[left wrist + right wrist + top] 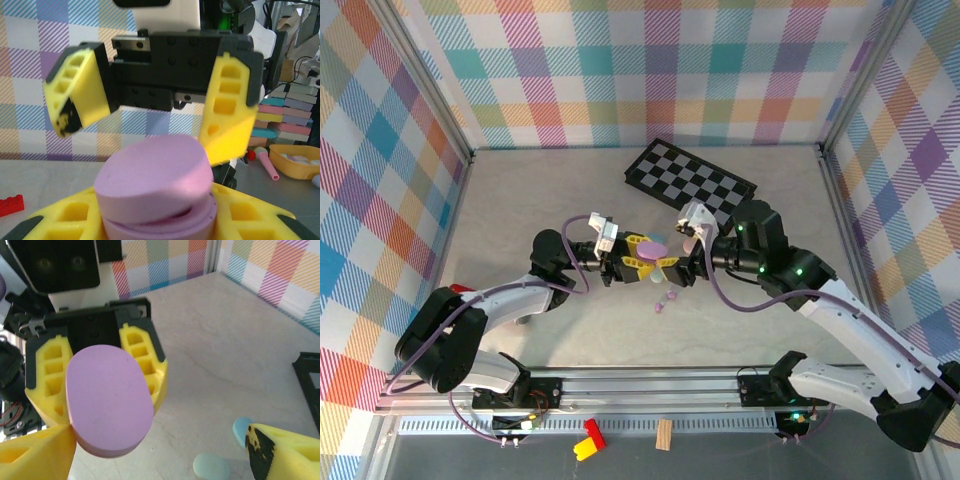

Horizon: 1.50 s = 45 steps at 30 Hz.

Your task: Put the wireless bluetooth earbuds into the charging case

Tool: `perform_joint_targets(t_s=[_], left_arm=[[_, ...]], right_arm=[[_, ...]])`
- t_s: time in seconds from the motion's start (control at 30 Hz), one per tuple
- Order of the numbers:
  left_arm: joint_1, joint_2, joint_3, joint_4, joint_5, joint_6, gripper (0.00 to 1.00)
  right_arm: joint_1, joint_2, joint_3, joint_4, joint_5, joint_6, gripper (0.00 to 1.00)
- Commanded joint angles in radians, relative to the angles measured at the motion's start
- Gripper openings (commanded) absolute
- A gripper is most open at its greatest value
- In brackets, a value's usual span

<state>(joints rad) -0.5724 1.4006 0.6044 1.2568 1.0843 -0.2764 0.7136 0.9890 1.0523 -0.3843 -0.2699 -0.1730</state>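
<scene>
Earbuds (670,297) are in neither end effector: two tiny purple ones lie loose and close together on the worktop (540,210). My left end effector (632,263) is closed on the purple charging case (155,185), pinching it from both sides and holding it up off the worktop. My right end effector (147,135) faces it with its fingers spread wide and nothing between them. One finger sits right by the case's upper shell, and I cannot tell whether it touches.

As I judge it, the next move turns on this: the right end effector's open fingers are near the held case's lid, but not yet around it. That makes the free right arm the one able to take hold of the lid. The buds are too small for me to read a long axis. The case's oval runs across from one end effector to the other.

The top view gives me how the buds lie relative to both arms. The left wrist view adds a dark curved gap between the case's two halves, so I take the lid to be barely cracked. The right wrist view adds two pale blue rounded pieces (212,466) on the worktop beside my own finger; whether they are buds or cases, I cannot say.
</scene>
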Motion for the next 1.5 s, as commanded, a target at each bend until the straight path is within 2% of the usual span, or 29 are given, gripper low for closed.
perform_joint_targets(t_s=[0.0,0.33,0.57,0.67,0.77,0.93,1.23,1.37,1.47], left_arm=[[0.007,-0.030,-0.014,0.046,0.048,0.011,0.31],[0.005,-0.038,-0.025,0.067,0.059,0.004,0.31],[0.005,-0.067,-0.043,0.067,0.051,0.014,0.31],[0.005,-0.064,-0.044,0.066,0.047,0.020,0.31],[0.006,-0.054,-0.046,0.064,0.033,0.035,0.31],[0.006,-0.038,-0.037,0.068,0.005,0.034,0.31],[0.006,-0.040,-0.025,0.067,0.005,0.010,0.31],[0.006,-0.040,-0.020,0.068,0.012,-0.002,0.31],[0.005,-0.035,-0.010,0.067,0.030,-0.020,0.31]], right_arm=[[-0.004,-0.018,-0.008,0.083,0.046,0.044,0.86],[-0.008,0.022,0.019,0.092,0.101,0.149,0.83],[-0.033,0.069,0.053,0.065,0.069,0.199,0.58],[-0.045,0.074,0.052,0.066,0.023,0.202,0.51],[-0.055,0.077,0.054,0.058,-0.022,0.207,0.51],[-0.062,0.065,0.049,0.068,-0.108,0.224,0.61],[-0.062,0.073,0.023,0.097,-0.176,0.159,0.68],[-0.061,0.074,0.003,0.133,-0.198,0.129,0.69],[-0.060,0.091,0.006,0.145,-0.208,0.118,0.64]])
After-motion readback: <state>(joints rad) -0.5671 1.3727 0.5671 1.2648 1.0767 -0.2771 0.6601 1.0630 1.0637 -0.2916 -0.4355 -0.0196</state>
